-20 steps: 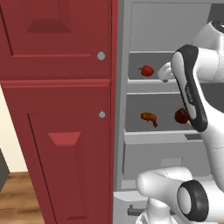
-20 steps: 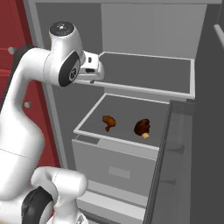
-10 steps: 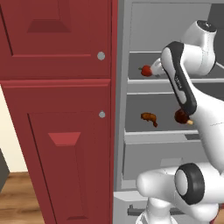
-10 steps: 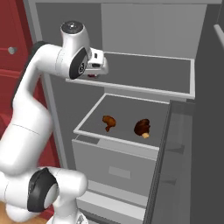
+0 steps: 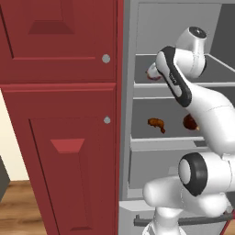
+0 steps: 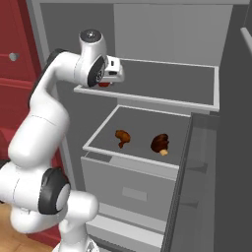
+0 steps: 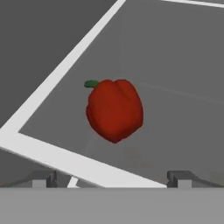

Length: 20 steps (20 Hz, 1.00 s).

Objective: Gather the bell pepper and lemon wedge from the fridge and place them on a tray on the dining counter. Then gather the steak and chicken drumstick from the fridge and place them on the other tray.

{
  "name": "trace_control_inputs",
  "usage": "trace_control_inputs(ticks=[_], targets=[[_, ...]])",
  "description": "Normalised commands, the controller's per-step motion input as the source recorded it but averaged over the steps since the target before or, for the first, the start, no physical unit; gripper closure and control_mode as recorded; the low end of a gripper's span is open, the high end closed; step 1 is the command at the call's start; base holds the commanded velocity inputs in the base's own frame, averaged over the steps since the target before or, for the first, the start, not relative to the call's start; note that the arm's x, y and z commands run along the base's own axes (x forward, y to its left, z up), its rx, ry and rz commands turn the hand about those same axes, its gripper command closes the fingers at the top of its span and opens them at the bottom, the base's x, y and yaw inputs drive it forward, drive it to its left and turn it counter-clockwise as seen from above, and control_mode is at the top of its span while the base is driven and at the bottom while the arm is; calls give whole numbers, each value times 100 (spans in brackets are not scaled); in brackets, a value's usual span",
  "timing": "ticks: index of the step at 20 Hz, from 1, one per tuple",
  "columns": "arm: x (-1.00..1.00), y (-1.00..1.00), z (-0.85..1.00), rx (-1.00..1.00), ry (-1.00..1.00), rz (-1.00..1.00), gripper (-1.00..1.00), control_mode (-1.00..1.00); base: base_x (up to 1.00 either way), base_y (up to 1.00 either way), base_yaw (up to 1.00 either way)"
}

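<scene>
**Open gripper poised over the bell pepper on the fridge shelf**

The gripper [image 7: 112,177] hangs with its jaws spread wide and nothing between them; its two dark fingertips [image 7: 43,178] stand apart at the bottom of the hand view. Just ahead lies the bell pepper [image 7: 114,110], red with a small green stem, resting on the grey upper shelf [image 6: 162,83] close to the shelf's white front edge (no contact with the fingers). In the right base view the pepper [image 6: 104,84] peeks out red beneath the hand, at the shelf's left end.

One level down, the lower shelf [image 6: 140,165] holds the chicken drumstick [image 6: 122,137] on the left and the steak [image 6: 160,143] to its right, near each other but apart. The red cabinet doors [image 5: 59,114] stand to the left of the fridge, and the grey fridge door [image 6: 236,123] stands open at the right.
</scene>
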Motion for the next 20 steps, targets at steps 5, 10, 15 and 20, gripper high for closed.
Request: trace_control_inputs(ticks=[5,10,15,20], targets=[[76,11,-10,0,-1,0,-100,-100,0,0,0],[63,0,0,0,-3,0,-100,-100,0,0,0],[42,4,-4,0,-1,0,-100,-100,0,0,0],[2,20,-27,-2,0,0,-100,-100,0,0,0]])
